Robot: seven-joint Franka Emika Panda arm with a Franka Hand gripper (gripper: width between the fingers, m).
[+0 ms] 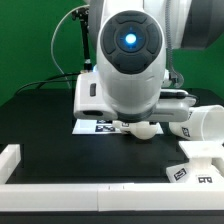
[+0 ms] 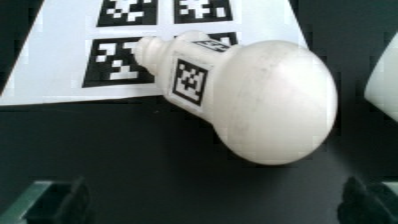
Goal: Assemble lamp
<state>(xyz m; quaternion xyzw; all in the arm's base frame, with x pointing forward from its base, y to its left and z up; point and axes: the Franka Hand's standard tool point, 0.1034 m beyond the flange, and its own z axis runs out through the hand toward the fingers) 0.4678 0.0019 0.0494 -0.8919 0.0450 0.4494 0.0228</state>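
Note:
The white round-headed bulb [image 2: 249, 90] lies on its side, its tagged neck resting over the edge of the marker board [image 2: 143, 35]. In the exterior view the bulb [image 1: 141, 128] peeks out under the robot arm [image 1: 128, 60]. My gripper [image 2: 214, 205] is open and empty, its dark fingertips [image 2: 50, 200] wide apart just short of the bulb's round head. The tapered shade [image 1: 205, 122] lies on its side at the exterior view's right and shows as a white edge in the wrist view [image 2: 382, 70]. The flared square base [image 1: 195, 165] stands in front of the shade.
The marker board [image 1: 97, 127] lies under the arm on the black table. A white rail [image 1: 90, 196] runs along the table's front edge, with a white block [image 1: 12, 160] at the exterior view's left. A green wall stands behind.

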